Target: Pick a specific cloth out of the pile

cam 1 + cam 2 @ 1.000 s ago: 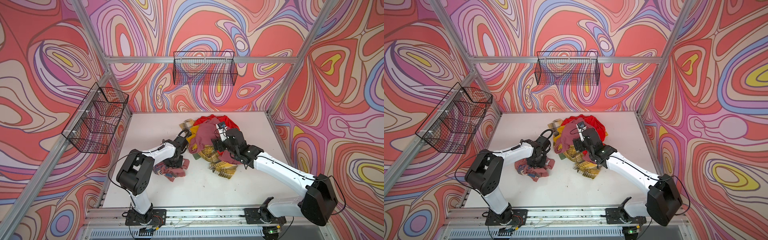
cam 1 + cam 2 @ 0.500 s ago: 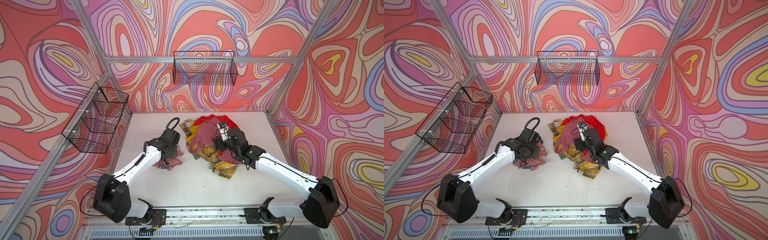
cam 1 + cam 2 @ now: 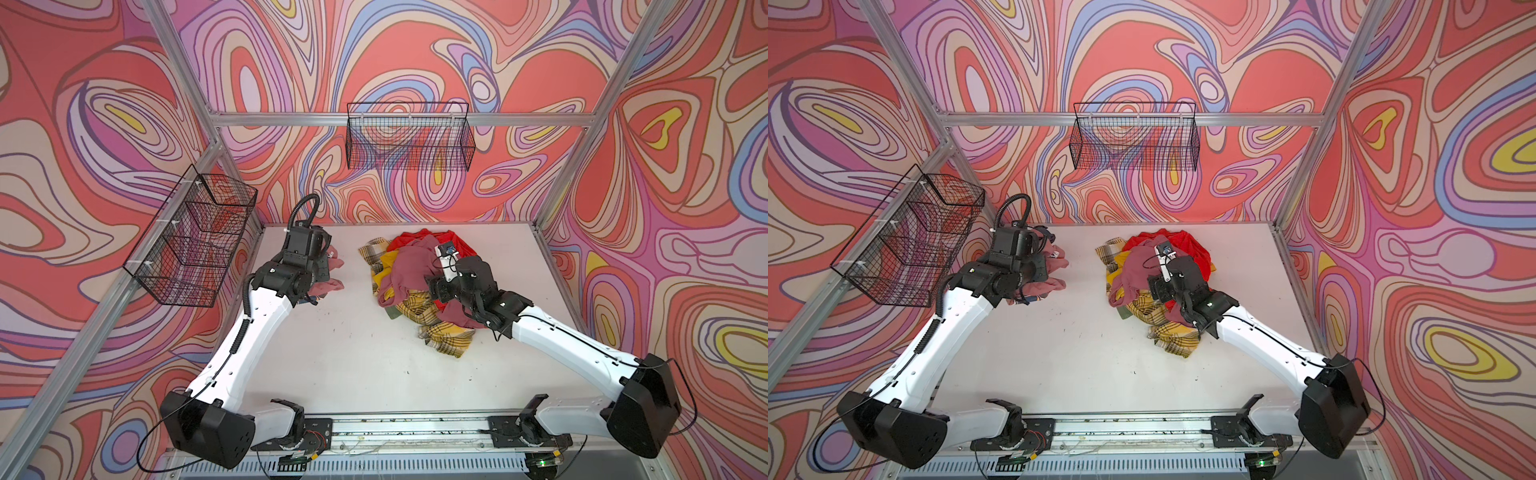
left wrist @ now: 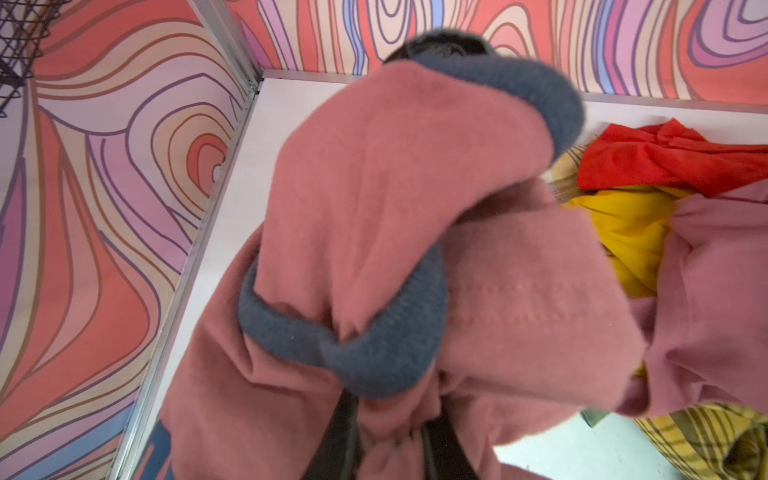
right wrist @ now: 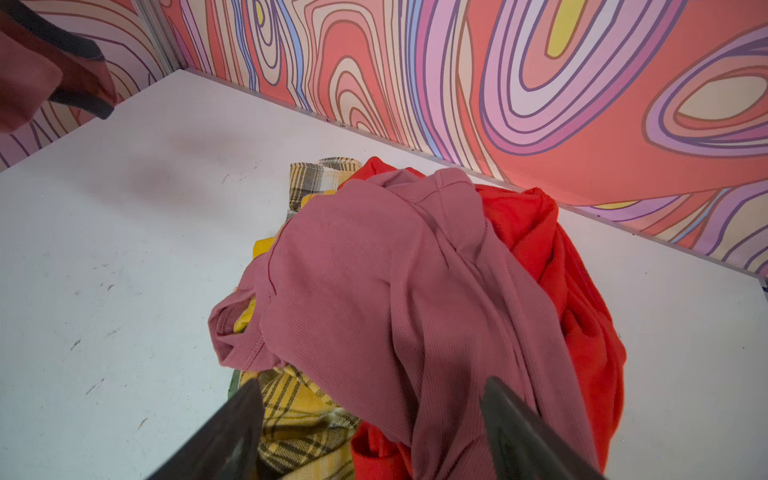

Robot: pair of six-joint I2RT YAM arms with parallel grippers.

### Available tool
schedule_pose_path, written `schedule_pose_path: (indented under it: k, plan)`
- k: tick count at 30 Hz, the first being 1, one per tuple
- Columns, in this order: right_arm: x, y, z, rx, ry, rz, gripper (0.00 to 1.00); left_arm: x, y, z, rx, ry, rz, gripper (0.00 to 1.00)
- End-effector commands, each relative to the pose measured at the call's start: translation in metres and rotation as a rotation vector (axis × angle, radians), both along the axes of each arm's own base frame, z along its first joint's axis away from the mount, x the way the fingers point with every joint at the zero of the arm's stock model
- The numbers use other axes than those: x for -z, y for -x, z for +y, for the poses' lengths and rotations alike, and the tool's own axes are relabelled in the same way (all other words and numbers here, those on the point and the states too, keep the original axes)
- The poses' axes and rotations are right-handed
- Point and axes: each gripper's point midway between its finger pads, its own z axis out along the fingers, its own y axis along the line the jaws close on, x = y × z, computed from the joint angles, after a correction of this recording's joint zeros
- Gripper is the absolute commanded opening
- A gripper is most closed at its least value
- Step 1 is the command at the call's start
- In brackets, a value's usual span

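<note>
- While the pile (image 3: 409, 278) is lying toward the back right of the table (image 3: 353, 353), the cloth (image 3: 332, 286) is being held on the left side, well apart from the pile and near the wire basket (image 3: 191, 249).
- The cloth (image 4: 415, 199) is being pinched by the left gripper (image 4: 388, 444). In the left wrist view, a bunched fold of pink fabric is being squeezed between the two dark fingers (image 4: 338, 432), which are being pressed close together on it.
- Beyond the fingertips, the rest of the cloth is bulging out as a loose lump that is filling most of that view, and the blue-grey trim (image 4: 345, 353) is curling across it.
- In both top views, the cloth (image 3: 1054, 284) is being seen as a crumpled pink bundle just beside the left wrist, and much of it is being hidden by the arm.
- In the right wrist view, a corner of the cloth (image 5: 41, 75) is being shown raised above the far side of the table.
- The right gripper (image 5: 374, 436) is being held over the pile (image 5: 374, 291) with its fingers (image 5: 232, 432) spread wide and nothing gripped between them.
- Below that gap, a plain pink cloth (image 5: 353, 270) is lying on top of the pile, with a red cloth (image 5: 561, 270) beside it and a plaid cloth (image 5: 299, 415) underneath. The fingers are not touching the pile.
</note>
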Motion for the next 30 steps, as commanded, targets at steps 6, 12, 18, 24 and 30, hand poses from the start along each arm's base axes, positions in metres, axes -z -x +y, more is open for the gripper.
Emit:
schedule_pose_path:
  k: [6, 12, 18, 24, 30]
  plan:
    - [-0.008, 0.003, -0.016, 0.061, -0.008, -0.030, 0.85, 0.028, -0.048, 0.007, 0.032, -0.050, -0.023, 0.00]
    - [-0.009, 0.005, -0.032, 0.085, 0.040, -0.036, 0.85, 0.077, -0.079, 0.007, 0.074, -0.124, 0.057, 0.00]
    - [-0.012, 0.006, -0.054, 0.093, 0.025, -0.025, 0.85, 0.135, -0.094, -0.004, 0.135, -0.122, 0.175, 0.00]
    - [-0.011, 0.014, -0.054, 0.033, 0.005, 0.002, 0.85, 0.189, -0.092, -0.003, 0.108, -0.123, 0.310, 0.00]
    - [-0.011, 0.021, -0.051, -0.014, -0.014, 0.016, 0.85, 0.222, -0.086, 0.005, 0.066, -0.157, 0.435, 0.00]
